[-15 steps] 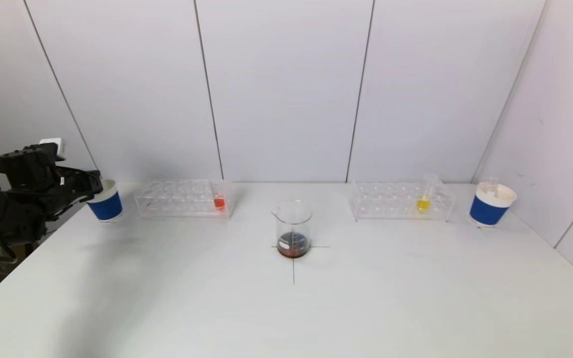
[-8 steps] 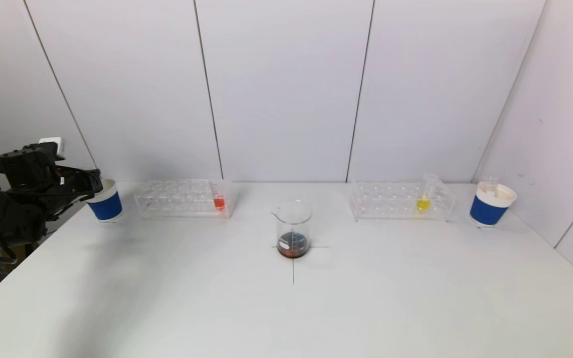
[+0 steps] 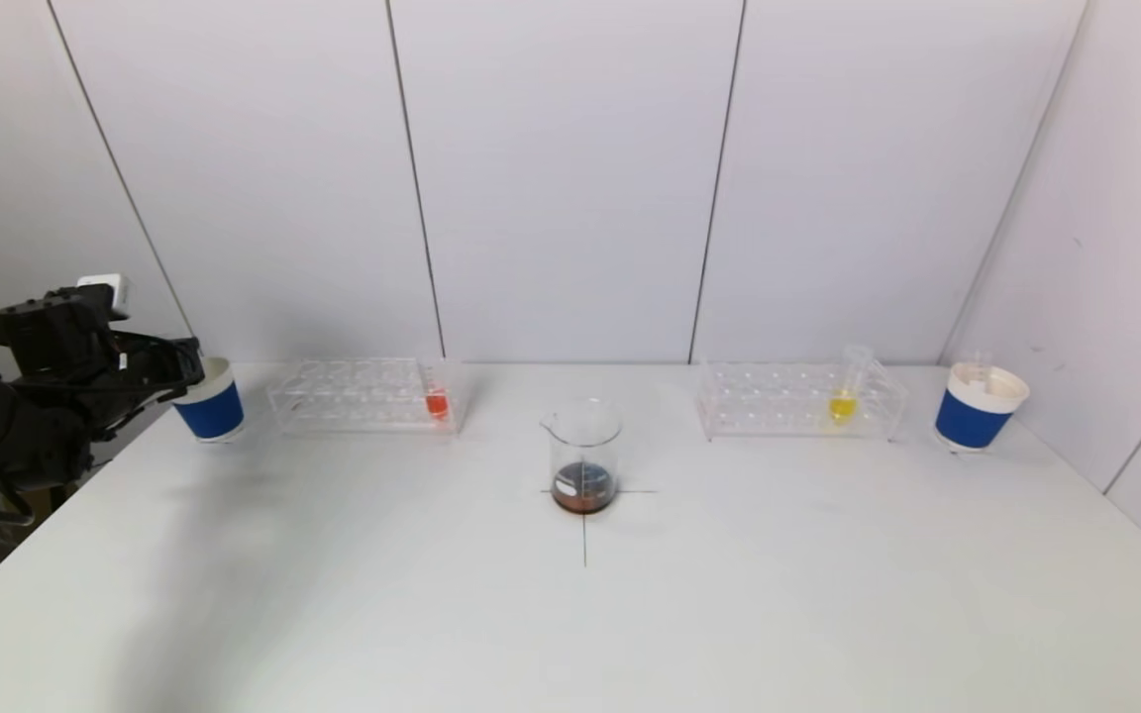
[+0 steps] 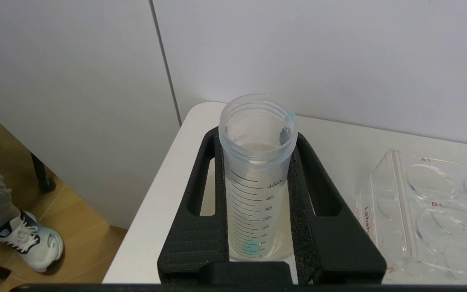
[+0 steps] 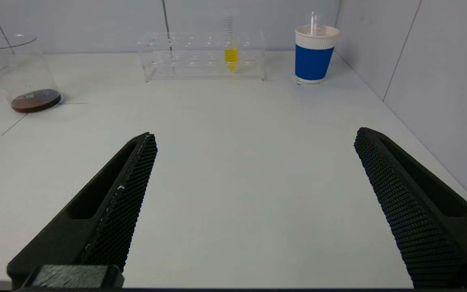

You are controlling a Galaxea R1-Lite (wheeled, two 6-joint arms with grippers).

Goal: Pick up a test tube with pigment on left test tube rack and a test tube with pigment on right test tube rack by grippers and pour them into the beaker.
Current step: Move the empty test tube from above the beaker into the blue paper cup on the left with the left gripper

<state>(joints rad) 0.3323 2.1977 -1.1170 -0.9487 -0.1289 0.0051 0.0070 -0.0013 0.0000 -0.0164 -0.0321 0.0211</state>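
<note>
My left wrist view shows the left pincer (image 4: 258,243) clamped on an empty graduated tube (image 4: 256,170), clear plastic, marked up to "45mL", over the left blue cup (image 3: 211,406). My right pincer (image 5: 253,150), spread wide and holding nothing, appears only in its own view, near the table (image 3: 729,594) edge. Left of the glass beaker (image 3: 584,456) stands the red tube (image 3: 437,399); right, the yellow tube (image 3: 843,396).

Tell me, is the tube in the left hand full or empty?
Empty: the tube between the left hand's fingers shows clear walls, no pigment inside.
</note>
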